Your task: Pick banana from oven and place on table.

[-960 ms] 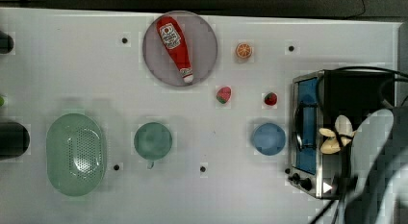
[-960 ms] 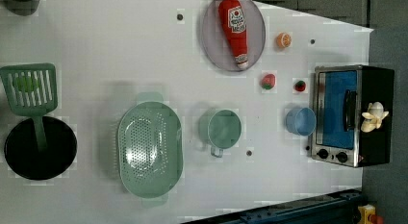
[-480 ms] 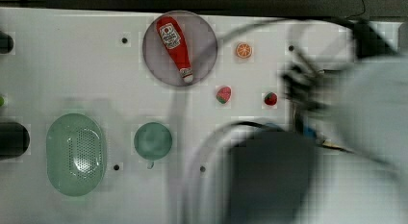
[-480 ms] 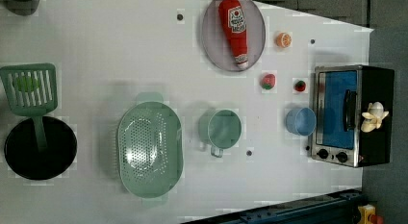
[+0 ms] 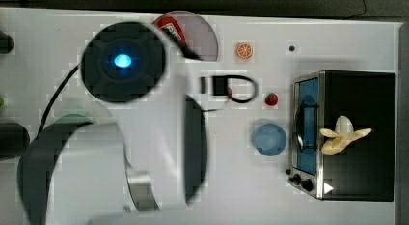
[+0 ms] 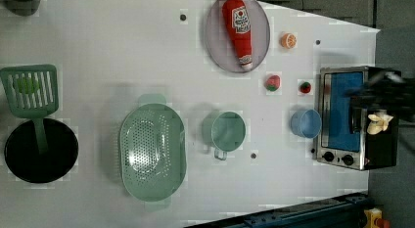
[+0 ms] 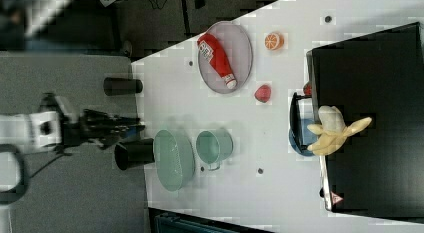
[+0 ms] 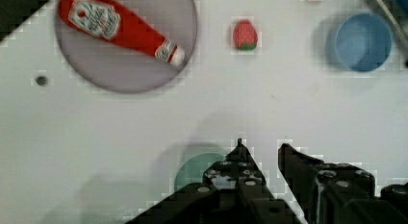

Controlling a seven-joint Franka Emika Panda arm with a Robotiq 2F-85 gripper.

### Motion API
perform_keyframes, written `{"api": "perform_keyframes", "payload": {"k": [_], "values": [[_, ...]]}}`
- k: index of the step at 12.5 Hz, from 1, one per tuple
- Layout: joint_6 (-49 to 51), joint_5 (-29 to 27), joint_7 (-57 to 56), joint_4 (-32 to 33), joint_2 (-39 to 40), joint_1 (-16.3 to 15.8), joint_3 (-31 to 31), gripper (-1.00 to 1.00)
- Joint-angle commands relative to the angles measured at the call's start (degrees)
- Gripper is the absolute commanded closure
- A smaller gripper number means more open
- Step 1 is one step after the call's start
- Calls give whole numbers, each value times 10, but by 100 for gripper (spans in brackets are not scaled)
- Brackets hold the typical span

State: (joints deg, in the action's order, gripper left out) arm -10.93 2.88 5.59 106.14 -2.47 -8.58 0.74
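banana point(image 5: 343, 137), seen atop the oven point(image 5: 357, 138), well away from the jaws point(image 8: 260, 159), which are parted slightly and empty; light, soft, best pinched across the pale body.

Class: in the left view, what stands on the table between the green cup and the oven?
In the left view, the blue bowl stands between the green cup and the oven, close to the oven's door, on the table.
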Motion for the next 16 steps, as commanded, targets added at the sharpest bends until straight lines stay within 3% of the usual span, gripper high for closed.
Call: {"api": "perform_keyframes", "payload": {"k": [1, 6, 9, 15, 16], "values": [[-70, -5, 61, 72, 14, 27, -56, 45], [-231, -5, 61, 228, 25, 27, -93, 45], [-329, -5, 61, 283, 50, 27, -101, 39], [-394, -5, 61, 297, 83, 27, -103, -94], [-395, -5, 61, 291, 76, 27, -103, -100]]}}
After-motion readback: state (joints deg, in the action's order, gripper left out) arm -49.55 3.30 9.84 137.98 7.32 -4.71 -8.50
